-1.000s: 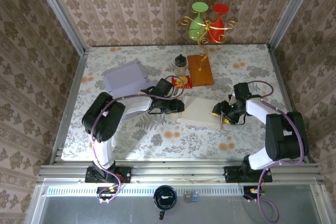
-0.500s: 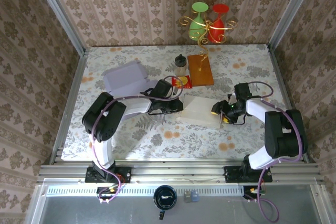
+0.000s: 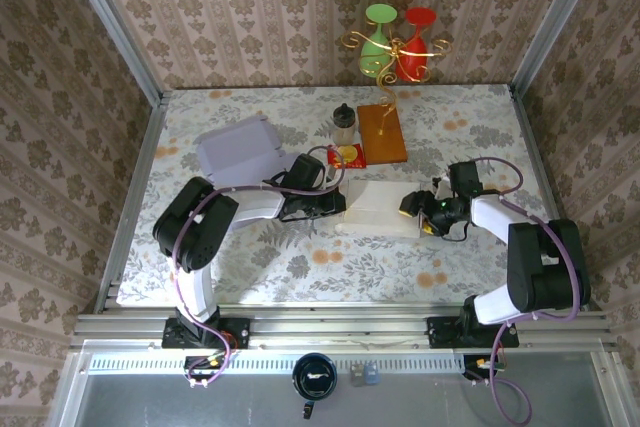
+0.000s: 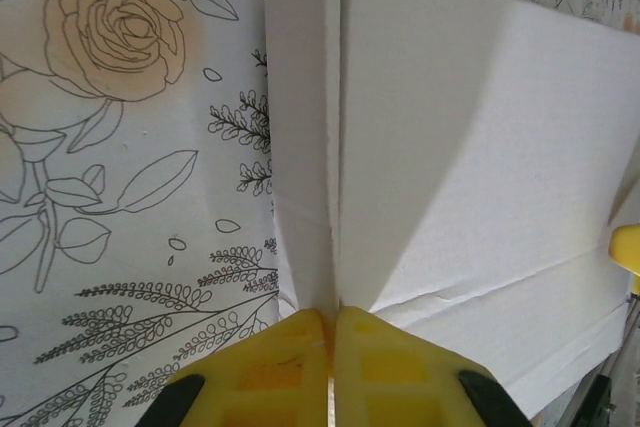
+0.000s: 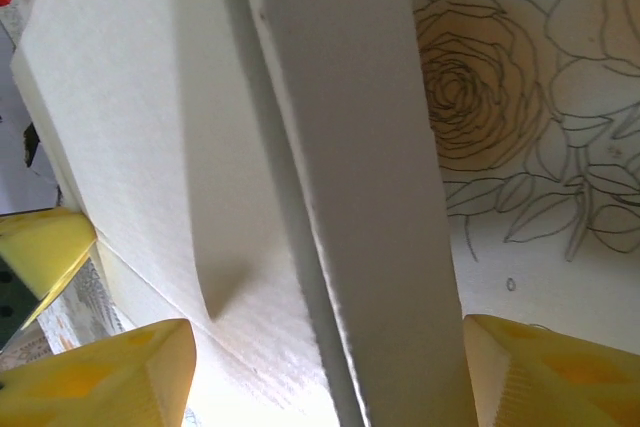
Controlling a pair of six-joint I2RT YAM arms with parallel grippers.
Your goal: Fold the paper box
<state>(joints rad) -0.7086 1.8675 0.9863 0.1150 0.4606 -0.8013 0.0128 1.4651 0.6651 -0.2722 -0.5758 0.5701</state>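
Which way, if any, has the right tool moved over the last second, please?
Yes: the right tool has edged slightly left, away from the table's right rail, toward the paper box.

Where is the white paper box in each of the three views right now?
Top external: the paper box lies mid-picture.
Left wrist: the paper box fills the centre and right.
Right wrist: the paper box fills the left and centre.
Shared landmark: the flowered tablecloth under it.
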